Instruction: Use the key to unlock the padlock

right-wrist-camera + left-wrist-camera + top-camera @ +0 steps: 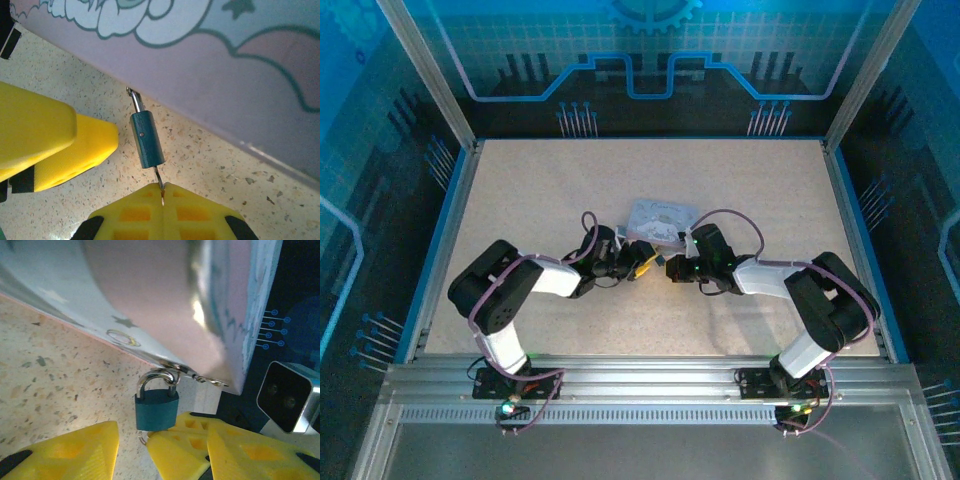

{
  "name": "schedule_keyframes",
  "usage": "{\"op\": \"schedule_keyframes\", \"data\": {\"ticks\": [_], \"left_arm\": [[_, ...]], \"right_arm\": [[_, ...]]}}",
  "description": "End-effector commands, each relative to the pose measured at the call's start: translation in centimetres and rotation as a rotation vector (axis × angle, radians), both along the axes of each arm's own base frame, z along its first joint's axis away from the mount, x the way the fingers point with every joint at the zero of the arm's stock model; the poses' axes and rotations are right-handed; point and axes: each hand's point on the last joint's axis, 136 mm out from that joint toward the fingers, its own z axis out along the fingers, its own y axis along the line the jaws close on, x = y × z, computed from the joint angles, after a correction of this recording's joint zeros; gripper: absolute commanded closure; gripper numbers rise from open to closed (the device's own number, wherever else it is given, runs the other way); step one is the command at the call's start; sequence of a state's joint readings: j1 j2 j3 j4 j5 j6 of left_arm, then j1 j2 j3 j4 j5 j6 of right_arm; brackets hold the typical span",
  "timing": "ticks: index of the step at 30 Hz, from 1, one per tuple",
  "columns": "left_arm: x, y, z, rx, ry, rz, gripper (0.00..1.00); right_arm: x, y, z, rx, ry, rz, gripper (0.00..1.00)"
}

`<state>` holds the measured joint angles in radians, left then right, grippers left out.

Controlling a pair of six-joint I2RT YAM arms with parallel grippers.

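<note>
My right gripper (pixel 162 190) is pinched tight on the key (pixel 158 178), a thin metal sliver that sticks out from between my yellow fingertips (pixel 142 212) and runs straight into the underside of the padlock (pixel 146 139). Seen edge-on from my right wrist, the padlock is a teal block slanting away from those fingertips toward the tin (pixel 210 75), its shackle (pixel 135 101) reaching the tin's lower edge. My left gripper (pixel 97 133) sits just beside the padlock, to its left in that view, jaws standing partly apart with nothing between them; the nearer tip stops a small gap short of the teal body. From my left wrist the padlock faces me flat, both legs of the shackle down in the body and its loop hooked through a small metal hasp (pixel 186 371) at the tin's corner. Whether the padlock rests on the speckled table (pixel 215 170) or hangs just off it I cannot tell. Past it on the right of that view is the pale camera (pixel 287 395) on my other wrist. From above, both my arms reach in to the middle of the table, grippers nearly meeting just in front of the tin, which lies flat with its cartoon print up
</note>
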<state>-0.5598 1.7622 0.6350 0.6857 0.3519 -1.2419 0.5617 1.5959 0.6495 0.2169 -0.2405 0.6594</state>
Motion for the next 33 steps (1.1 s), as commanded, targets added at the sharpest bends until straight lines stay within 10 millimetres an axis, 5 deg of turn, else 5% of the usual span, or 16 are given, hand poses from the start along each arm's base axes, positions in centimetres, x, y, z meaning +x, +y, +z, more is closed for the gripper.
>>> {"op": "schedule_keyframes", "data": {"ticks": [1, 33], "left_arm": [[0.4, -0.4, -0.1, -0.021, -0.002, 0.021, 0.49], [0.9, -2.6, -0.2, -0.092, -0.003, 0.003, 0.58]], "right_arm": [[0.2, 0.1, 0.9, 0.021, 0.015, -0.007, 1.00], [0.6, 1.1, 2.8, 0.153, 0.106, -0.082, 1.00]]}}
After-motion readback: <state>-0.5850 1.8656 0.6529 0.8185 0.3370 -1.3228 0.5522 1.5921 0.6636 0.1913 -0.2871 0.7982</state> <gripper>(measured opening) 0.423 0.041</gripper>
